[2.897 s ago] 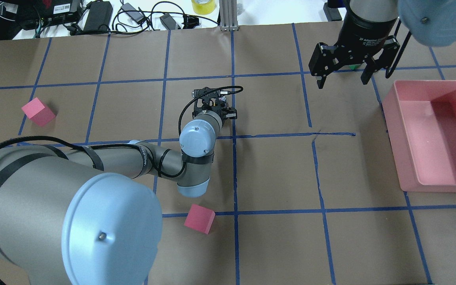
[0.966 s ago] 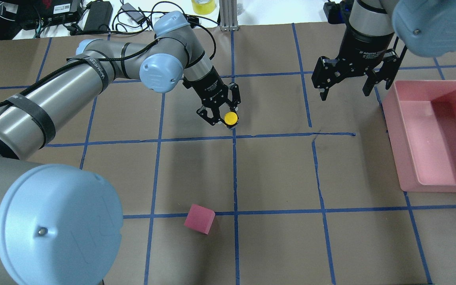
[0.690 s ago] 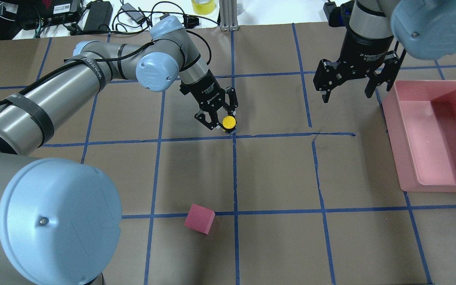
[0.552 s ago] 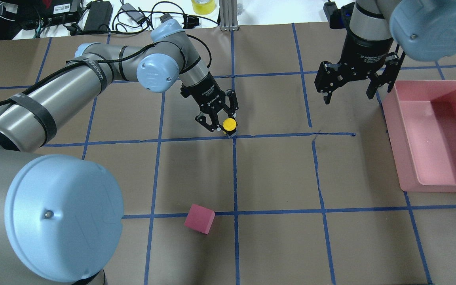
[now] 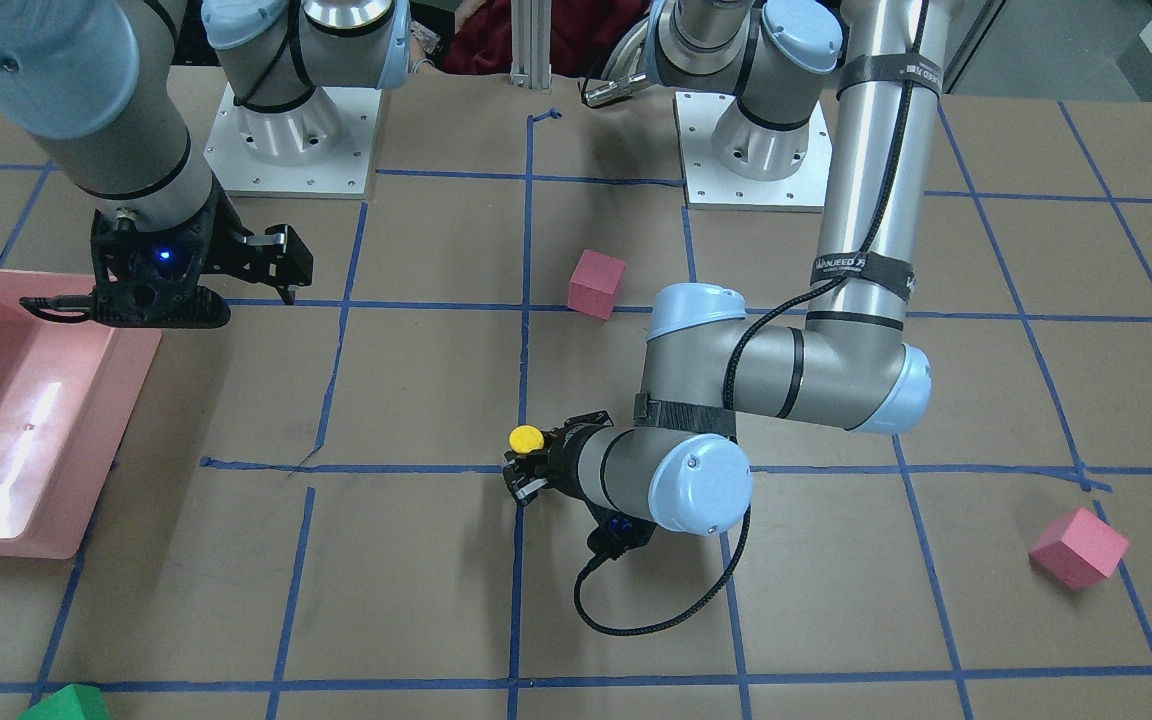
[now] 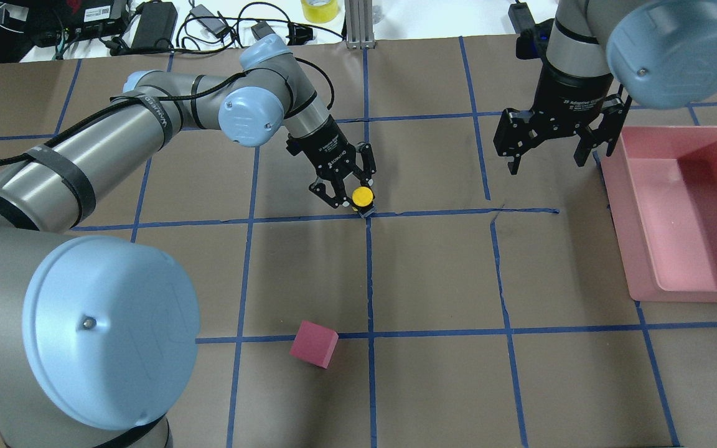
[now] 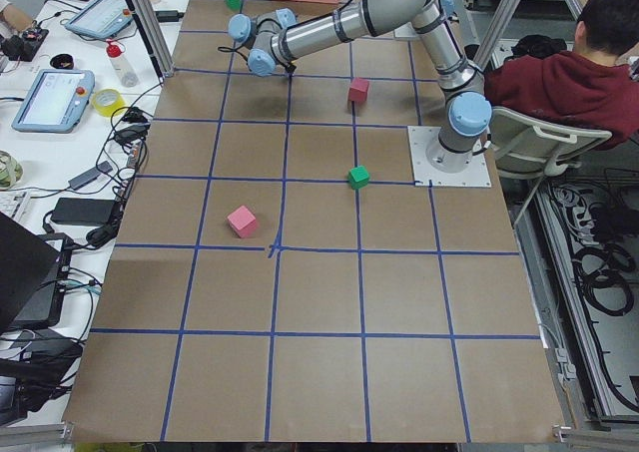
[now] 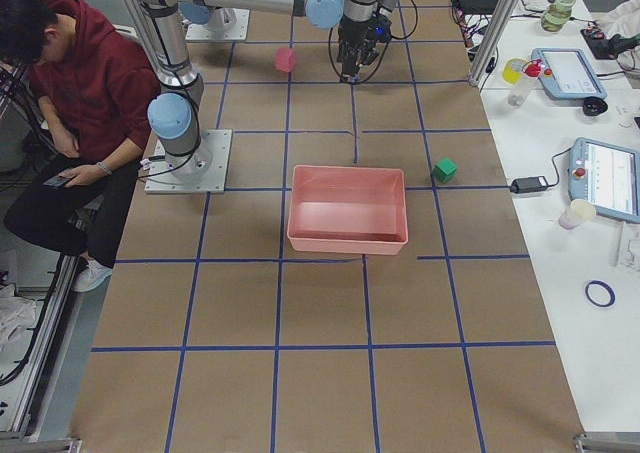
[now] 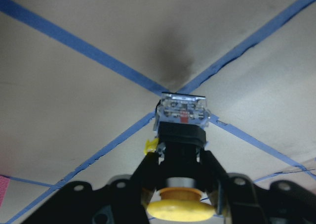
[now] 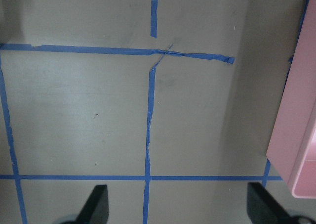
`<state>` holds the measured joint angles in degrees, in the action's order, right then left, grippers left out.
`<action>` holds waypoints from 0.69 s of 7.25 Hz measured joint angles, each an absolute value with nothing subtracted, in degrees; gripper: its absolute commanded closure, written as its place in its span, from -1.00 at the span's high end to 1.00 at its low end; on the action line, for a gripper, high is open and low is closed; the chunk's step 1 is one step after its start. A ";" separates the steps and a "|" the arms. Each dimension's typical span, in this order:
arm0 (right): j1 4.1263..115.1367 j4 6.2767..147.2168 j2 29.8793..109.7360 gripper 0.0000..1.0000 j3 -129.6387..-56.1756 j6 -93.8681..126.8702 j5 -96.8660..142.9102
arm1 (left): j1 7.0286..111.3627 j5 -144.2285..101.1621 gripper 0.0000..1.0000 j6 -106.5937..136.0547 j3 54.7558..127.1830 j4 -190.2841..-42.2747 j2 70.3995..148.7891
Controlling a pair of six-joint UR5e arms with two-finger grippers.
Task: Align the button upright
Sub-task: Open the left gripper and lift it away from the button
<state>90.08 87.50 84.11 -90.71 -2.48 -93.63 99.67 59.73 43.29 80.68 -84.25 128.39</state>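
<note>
In the front-facing view the left arm's own wrist covers most of the left gripper [image 5: 528, 478], so only the yellow cap of the button [image 5: 526, 438] pokes out past it. In both side views the button is too small to make out. The left wrist view cuts the fingers [image 9: 148, 169] off at the lower edge, and whether the button's base touches the paper or hangs just above it cannot be told. A green cube [image 5: 66, 703] is clipped by the bottom edge of the front-facing view.

From overhead the button [image 6: 363, 196] sits at the crossing of two blue tape lines [image 6: 369, 267] near the table's middle, pinched at its black body by the left gripper [image 6: 355, 198], which comes in at a slant. Its round yellow cap faces up. Close up, the button [image 9: 180, 135] shows a clear grey base block with a red spot, pointing away at the tape crossing (a small yellow tab sticks out on one side).

The right gripper [image 6: 546, 163] hangs with its fingers spread wide, holding nothing, just beside the pink bin [image 6: 618, 205]. A pink cube [image 6: 313, 343] lies well apart from the button, nearer the robot.
</note>
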 measured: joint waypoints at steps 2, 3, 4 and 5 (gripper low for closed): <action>90.12 86.93 84.71 1.00 -91.10 -2.64 -93.99 | 99.64 61.22 1.00 41.00 80.85 -83.48 127.25; 90.20 86.92 85.16 1.00 -91.42 -2.57 -93.93 | 99.67 64.99 1.00 38.41 80.91 -82.58 125.53; 90.25 87.02 85.15 1.00 -91.94 -2.34 -93.94 | 99.76 69.35 1.00 35.87 80.89 -82.22 123.08; 90.26 86.88 85.11 1.00 -92.42 -2.22 -93.96 | 99.88 73.86 1.00 31.84 80.97 -82.28 119.65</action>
<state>90.26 86.88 85.11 -92.42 -2.22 -93.96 99.88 73.86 31.84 80.97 -82.28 119.65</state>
